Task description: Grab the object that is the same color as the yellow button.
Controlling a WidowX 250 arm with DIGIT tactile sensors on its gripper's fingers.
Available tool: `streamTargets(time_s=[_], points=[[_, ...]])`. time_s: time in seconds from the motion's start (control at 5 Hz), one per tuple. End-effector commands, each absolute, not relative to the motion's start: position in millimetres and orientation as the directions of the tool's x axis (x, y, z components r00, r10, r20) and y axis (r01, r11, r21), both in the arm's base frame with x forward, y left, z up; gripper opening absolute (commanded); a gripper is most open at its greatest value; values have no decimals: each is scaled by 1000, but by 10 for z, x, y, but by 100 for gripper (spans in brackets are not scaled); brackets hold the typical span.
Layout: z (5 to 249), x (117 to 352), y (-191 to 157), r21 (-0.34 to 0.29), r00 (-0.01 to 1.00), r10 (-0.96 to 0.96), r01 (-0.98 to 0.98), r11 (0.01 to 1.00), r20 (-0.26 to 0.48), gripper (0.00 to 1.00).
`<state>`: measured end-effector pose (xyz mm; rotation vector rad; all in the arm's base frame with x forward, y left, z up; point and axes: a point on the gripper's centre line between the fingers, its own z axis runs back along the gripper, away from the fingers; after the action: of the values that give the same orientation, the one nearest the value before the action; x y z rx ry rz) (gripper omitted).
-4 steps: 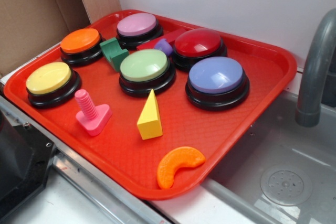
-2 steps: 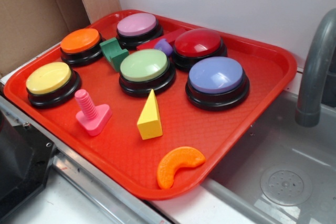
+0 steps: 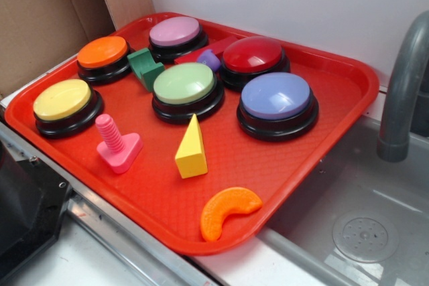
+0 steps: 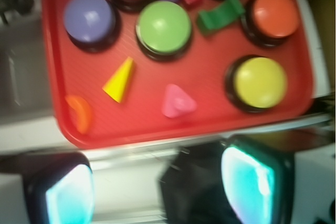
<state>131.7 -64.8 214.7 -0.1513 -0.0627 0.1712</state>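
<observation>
Exterior view shows a red tray (image 3: 348,92) beside a steel sink (image 3: 375,232) with a grey faucet (image 3: 402,92), cardboard (image 3: 40,31) behind; the wrist view is blurred, and the gripper (image 4: 157,192) hangs high with fingers (image 4: 249,182) spread, holding nothing; on the tray, the yellow wedge (image 3: 192,148) lies flat between the pink bolt (image 3: 116,143) and orange crescent (image 3: 228,211), apart from the yellow button (image 3: 64,104) at the left edge.

Black pincer (image 4: 157,190) w/ glowing cyan pads (image 4: 247,184), blurry.
</observation>
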Motion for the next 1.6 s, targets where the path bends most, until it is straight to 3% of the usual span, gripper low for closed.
streamTargets(time_s=[0.0, 0.4, 0.6, 0.8, 1.0, 1.2, 1.4], points=[[1738, 1647, -1075, -172, 900, 408, -383, 908, 154, 100], [1151, 1795, -1130, -179, 749, 620, -593, 785, 233, 100], [837, 1838, -1032, -136, 683, 691, -681, 720, 238, 100], [593, 1881, -984, -137, 654, 724, -714, 686, 219, 100], [457, 1868, -950, -100, 638, 730, -732, 673, 246, 100], [331, 1852, -942, -98, 633, 737, -739, 667, 238, 17], [267, 1859, -946, -101, 635, 743, -742, 663, 211, 0]])
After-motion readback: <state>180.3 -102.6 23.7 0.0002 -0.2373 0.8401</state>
